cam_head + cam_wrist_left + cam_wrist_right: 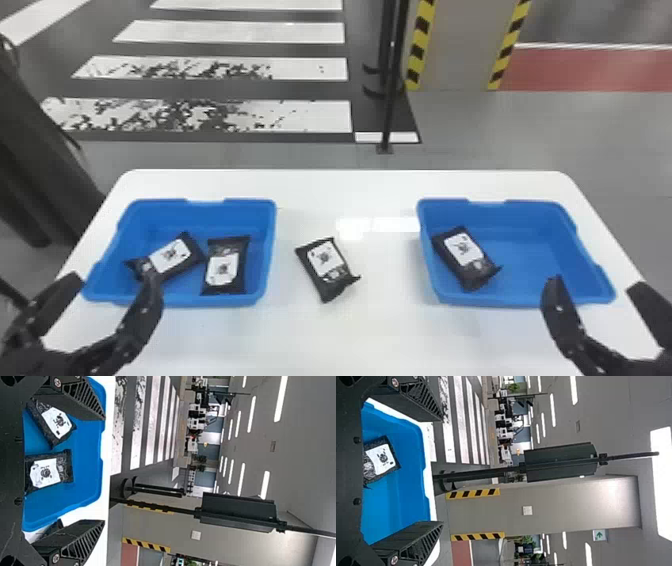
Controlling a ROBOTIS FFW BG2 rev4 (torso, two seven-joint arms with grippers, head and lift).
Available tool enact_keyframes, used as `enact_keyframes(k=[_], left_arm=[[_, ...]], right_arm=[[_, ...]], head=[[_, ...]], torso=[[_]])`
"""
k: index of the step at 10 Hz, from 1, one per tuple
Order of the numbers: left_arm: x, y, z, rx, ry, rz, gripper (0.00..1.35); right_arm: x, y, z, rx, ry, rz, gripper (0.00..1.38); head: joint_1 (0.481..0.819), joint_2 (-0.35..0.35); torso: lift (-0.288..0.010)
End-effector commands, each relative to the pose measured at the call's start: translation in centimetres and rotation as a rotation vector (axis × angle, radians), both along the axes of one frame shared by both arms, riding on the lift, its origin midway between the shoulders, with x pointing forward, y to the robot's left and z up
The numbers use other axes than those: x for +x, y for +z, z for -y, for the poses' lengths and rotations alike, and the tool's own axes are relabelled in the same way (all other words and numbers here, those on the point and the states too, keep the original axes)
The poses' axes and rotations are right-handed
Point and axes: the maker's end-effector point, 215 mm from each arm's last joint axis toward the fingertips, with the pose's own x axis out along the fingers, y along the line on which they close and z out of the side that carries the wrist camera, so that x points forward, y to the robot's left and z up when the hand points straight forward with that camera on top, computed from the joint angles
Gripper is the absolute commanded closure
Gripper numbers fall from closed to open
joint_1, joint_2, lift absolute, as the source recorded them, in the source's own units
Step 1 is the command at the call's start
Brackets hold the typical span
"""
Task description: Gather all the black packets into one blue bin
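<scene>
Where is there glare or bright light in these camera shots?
Head view: white glare patches on the table, between the left bin and right bin; left wrist view: bright ceiling strips; right wrist view: a glaring ceiling light, soft sheen on the grey pillar.

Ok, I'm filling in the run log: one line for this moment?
left bin: two packets | right bin: one packet | table: one packet between bins | left gripper: open, empty | right gripper: open, empty

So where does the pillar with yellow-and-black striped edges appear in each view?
Head view: the pillar at the top, right of centre, beyond the white table.
Left wrist view: the pillar lies sideways, beyond the left blue bin.
Right wrist view: the pillar lies sideways, beyond the right blue bin.
Shared landmark: the white floor stripes.
</scene>
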Motion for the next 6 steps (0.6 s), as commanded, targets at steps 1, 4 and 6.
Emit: enact_keyframes(k=[1, 4, 6], left_arm=[[-0.07, -0.13, 0.03, 0.000, -0.001, -0.004, 0.11], [-0.08, -0.21, 0.04, -0.001, -0.002, -0.007, 0.11], [0.03, -0.53, 0.12, -0.003, -0.005, -0.018, 0.11]], right_arm=[[-0.03, -0.05, -0.08, 0.004, -0.001, -0.001, 0.09], [-0.03, -0.04, -0.06, 0.006, -0.002, 0.000, 0.09], [-0.03, -0.04, -0.08, 0.008, -0.001, 0.000, 0.09]], head=[[0.695, -0.008], [0.695, -0.007], [0.695, -0.007]], torso=[[-0.110], [-0.110], [-0.110]])
